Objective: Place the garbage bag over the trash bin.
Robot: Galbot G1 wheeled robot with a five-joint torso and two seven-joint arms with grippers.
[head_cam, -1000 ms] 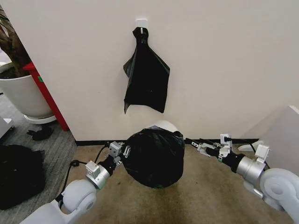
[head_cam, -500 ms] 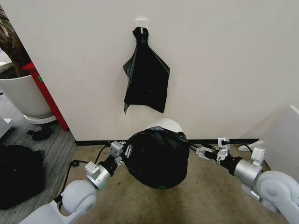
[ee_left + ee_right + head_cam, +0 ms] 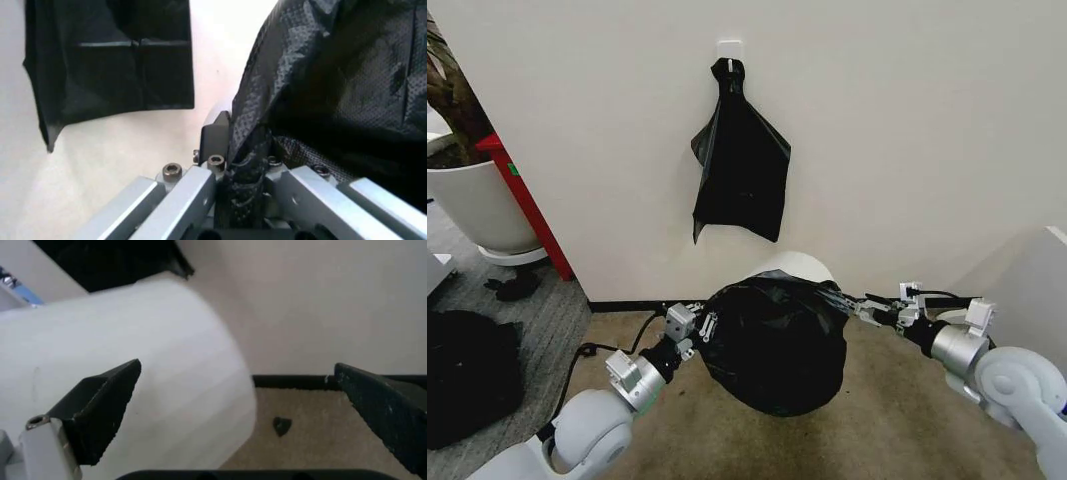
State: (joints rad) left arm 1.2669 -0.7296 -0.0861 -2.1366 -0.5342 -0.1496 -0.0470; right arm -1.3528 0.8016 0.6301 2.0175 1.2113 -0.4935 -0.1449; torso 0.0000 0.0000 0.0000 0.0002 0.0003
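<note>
Head view: the trash bin [image 3: 799, 266], white and round, is lying against the base of the wall on the brown carpeted floor [image 3: 897, 420], with the garbage bag [image 3: 777, 342] covering most of it, so that a white curved part is showing above the black plastic.

The left gripper [image 3: 689, 325] is sitting at the bag's left edge. In the left wrist view its jaws are clamping a twisted fold of the garbage bag [image 3: 340, 85] between the fingers [image 3: 190, 197], so this gripper is holding the bag.

The right gripper [image 3: 879, 308] is reaching toward the bag's upper right edge, close to the bin. In the right wrist view its fingers [image 3: 100, 405] are standing wide apart with nothing between them, and the white wall of the trash bin [image 3: 127, 375] is lying just beyond one finger, while the carpet and the dark skirting at the foot of the wall are showing past the other.

Surroundings: a second black bag [image 3: 741, 160] is hanging from a white hook [image 3: 730, 48] on the wall above the bin. A large white plant pot [image 3: 477, 200] is standing at the far left beside a red panel [image 3: 527, 205], and a dark heap [image 3: 467, 375] is lying on the grey floor at the left edge.
</note>
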